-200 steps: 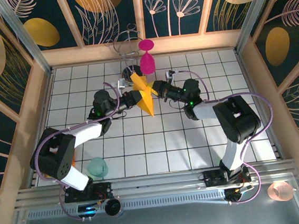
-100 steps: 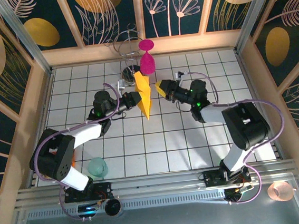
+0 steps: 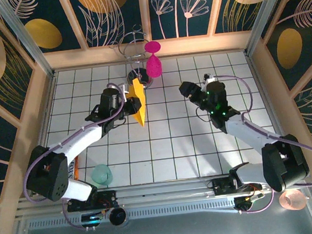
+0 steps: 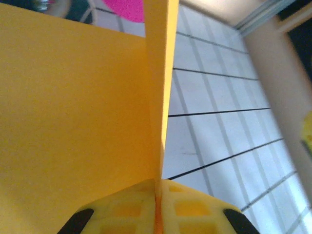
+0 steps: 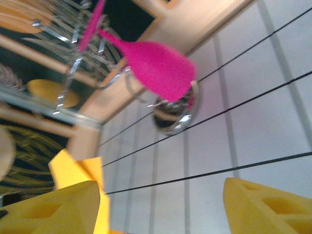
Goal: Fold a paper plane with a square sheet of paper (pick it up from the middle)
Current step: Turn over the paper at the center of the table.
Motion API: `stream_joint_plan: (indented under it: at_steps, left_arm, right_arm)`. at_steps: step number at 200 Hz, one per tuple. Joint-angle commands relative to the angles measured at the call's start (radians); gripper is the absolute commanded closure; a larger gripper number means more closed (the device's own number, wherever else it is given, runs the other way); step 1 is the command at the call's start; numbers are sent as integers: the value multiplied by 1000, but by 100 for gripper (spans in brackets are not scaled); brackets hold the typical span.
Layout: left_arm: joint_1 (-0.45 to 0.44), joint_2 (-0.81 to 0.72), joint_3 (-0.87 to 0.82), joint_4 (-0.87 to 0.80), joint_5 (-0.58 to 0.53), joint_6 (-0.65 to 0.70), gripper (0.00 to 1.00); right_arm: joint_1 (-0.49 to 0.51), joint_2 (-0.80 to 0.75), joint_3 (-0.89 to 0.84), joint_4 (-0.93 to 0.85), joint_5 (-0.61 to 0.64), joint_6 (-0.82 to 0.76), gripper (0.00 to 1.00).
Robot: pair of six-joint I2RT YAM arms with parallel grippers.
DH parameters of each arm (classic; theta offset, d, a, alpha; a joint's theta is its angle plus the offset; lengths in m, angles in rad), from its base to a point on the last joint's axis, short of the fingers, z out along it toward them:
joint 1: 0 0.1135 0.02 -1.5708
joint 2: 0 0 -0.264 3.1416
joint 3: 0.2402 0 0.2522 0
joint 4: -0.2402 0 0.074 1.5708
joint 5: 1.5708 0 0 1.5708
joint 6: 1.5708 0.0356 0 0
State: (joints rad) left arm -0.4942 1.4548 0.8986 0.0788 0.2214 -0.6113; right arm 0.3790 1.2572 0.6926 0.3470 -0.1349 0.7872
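just one paper plane point(image 3: 139, 105) — one goblet point(image 3: 154, 67)

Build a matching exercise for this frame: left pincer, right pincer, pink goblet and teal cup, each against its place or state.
Things:
1. left pincer
2. right pincer
3. pink goblet
4. teal cup

Place or state:
A. open, holding nothing
B. near edge of the table, on the left
C. shut on the folded paper
D. far edge of the table, around the middle

Pairs: 1-C, 2-A, 3-D, 4-B
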Motion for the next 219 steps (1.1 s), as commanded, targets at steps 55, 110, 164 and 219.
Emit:
stream_joint_plan:
  at_steps: [55,110,164,219]
  left_arm:
    - [-159,159,218,-414,-601,143,92]
    - [-258,398,376,-556,-869,130,93]
    - [-335,646,574,-690,-1042,130,93]
    - [-363,748,653,-718,-1057,112,90]
  right_arm:
    - [-11,-86,-30,-156,266,-108,1]
    - [-22,-107,-51,-175,305,-118,2]
    - [-45,-79,-30,-227,298,-88,4]
    - [-94,-56,-23,-255,277,-62,6]
